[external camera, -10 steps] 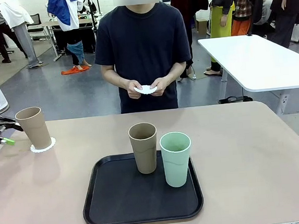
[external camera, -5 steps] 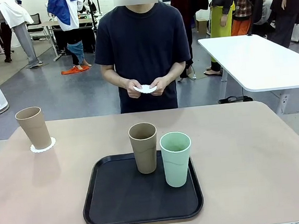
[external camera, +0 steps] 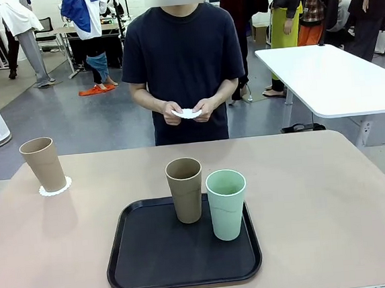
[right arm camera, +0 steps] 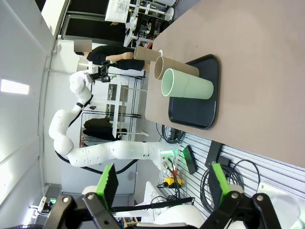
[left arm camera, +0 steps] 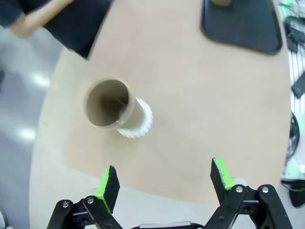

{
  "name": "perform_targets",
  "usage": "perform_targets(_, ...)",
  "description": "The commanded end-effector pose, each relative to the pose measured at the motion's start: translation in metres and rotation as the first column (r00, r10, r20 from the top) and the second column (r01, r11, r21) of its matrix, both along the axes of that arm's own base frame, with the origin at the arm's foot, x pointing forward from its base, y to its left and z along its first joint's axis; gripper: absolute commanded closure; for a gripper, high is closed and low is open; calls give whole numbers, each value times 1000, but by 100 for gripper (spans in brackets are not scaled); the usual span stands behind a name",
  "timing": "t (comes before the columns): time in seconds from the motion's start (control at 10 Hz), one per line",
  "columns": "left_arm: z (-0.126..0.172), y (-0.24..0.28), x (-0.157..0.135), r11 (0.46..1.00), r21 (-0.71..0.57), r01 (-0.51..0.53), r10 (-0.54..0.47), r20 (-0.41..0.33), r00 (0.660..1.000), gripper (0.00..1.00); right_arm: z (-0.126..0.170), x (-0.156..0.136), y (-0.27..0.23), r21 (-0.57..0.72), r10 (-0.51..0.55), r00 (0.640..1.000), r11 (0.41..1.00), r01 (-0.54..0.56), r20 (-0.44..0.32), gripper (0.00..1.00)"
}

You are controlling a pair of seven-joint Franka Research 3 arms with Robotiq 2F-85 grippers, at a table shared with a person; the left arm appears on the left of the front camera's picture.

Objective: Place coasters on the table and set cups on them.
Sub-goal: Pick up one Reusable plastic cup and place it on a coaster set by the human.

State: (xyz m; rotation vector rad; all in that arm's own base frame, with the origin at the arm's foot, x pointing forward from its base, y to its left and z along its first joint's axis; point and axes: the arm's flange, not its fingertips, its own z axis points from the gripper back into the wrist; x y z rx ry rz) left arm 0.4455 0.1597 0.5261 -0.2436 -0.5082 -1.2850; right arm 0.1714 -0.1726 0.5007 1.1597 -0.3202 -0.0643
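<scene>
Left pincer [left arm camera: 163,177] gapes apart above the tabletop [left arm camera: 200,109], facing a tan cup [left arm camera: 108,103] on its coaster [left arm camera: 141,125]. Right pincer [right arm camera: 161,181] gapes too. Another tan cup [external camera: 185,190] and a mint cup [external camera: 227,203] stand on the tray [external camera: 148,255].

Large beige-tan tabletop [external camera: 319,200], rounded corners, plain matte surface. Lying directly on it:
1. One black rounded-square tray [external camera: 148,259] with a raised rim, at the middle, toward the near edge.
2. One small, thin white round coaster [external camera: 61,190] with a scalloped edge, at the far left, well apart from the tray.
</scene>
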Motion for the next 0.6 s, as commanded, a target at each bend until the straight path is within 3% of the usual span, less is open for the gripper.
perform_targets(0.0, -10, -36, -43, 968, 250, 17, 22, -151, 988, 0, 1, 1, 0, 18, 9, 1000, 1000, -9, 23, 0)
perform_targets(0.2, -22, -54, -73, 946, 321, 50, -5, -138, 990, 0, 1, 1, 0, 18, 9, 1000, 1000, -9, 23, 0)
perform_targets(0.5, -23, -52, -69, 947, 316, 59, -12, -149, 989, 0, 1, 1, 0, 18, 9, 1000, 1000, -9, 23, 0)
